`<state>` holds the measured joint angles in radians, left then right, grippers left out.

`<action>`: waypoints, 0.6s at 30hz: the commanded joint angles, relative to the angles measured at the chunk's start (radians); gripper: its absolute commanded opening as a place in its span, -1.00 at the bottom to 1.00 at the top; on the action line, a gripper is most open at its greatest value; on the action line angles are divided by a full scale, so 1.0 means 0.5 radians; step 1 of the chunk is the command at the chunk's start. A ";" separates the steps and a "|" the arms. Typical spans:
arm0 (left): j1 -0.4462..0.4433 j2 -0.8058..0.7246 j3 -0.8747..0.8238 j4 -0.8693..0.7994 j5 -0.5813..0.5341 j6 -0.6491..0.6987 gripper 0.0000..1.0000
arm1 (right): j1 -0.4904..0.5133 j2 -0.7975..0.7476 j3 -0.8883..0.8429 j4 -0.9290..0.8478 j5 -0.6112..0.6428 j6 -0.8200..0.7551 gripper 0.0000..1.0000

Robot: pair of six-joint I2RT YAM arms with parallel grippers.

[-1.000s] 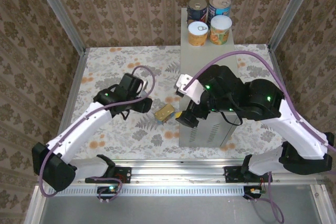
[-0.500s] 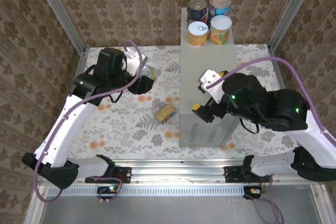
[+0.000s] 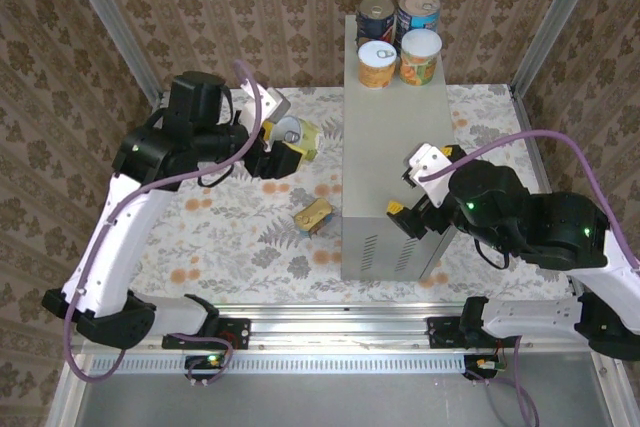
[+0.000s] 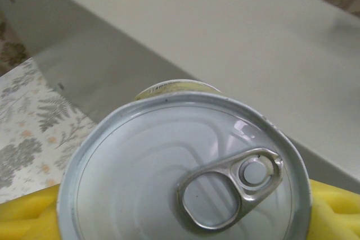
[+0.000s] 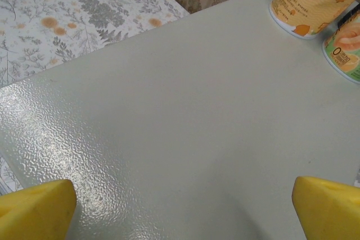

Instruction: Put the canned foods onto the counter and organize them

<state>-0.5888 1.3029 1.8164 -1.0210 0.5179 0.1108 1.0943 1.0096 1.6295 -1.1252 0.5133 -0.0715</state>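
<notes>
Out on the left, the left fingers [image 3: 278,155] are raised above the floral floor [image 3: 200,237] and clamped on a can [image 3: 295,133] with a yellow-green label. Its silvery lid [image 4: 185,178] is tipped up toward the overhead camera. The left wrist view looks straight onto that lid, with the pull ring [image 4: 230,186] lying flat and a yellow pad at each bottom corner hugging the can. The can hangs in the air near the left side of the bench [image 3: 390,147], level with its far half and not touching it.

Moving right and nearer, the gold tin [image 3: 313,215] lies flat on the floor, turned at an angle, just beside the bench's near-left corner.

Now the bench itself, a tall grey box with vent slots on its near face. Four cans stand upright at its far end in a tidy two-by-two block. A dark blue can [image 3: 376,15] is far left and a blue and red can [image 3: 418,9] far right. An orange can [image 3: 377,62] is in front on the left, with an orange and green can [image 3: 420,55] beside it.

Over on the right, the right fingers [image 5: 36,206] are spread wide and hold nothing. They hover over the near right part of the bench top, and bare pale metal shows between the two yellow pads.
</notes>
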 commanded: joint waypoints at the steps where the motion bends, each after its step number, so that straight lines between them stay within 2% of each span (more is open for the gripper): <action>1: -0.047 -0.005 0.146 0.014 0.267 0.103 0.00 | 0.014 -0.053 -0.092 0.227 -0.026 -0.121 1.00; 9: -0.118 -0.011 0.210 -0.019 0.558 0.148 0.02 | 0.015 -0.110 -0.279 0.652 -0.274 -0.403 1.00; 13: -0.164 0.004 0.226 -0.059 0.583 0.179 0.02 | 0.029 -0.071 -0.254 0.773 -0.418 -0.483 1.00; 18: -0.211 0.032 0.242 -0.105 0.581 0.215 0.02 | 0.048 0.055 -0.166 0.833 -0.455 -0.548 1.00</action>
<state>-0.6819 1.3170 1.8950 -1.0767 0.7544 0.1741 1.1084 1.0084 1.5135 -0.7765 0.3241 -0.2985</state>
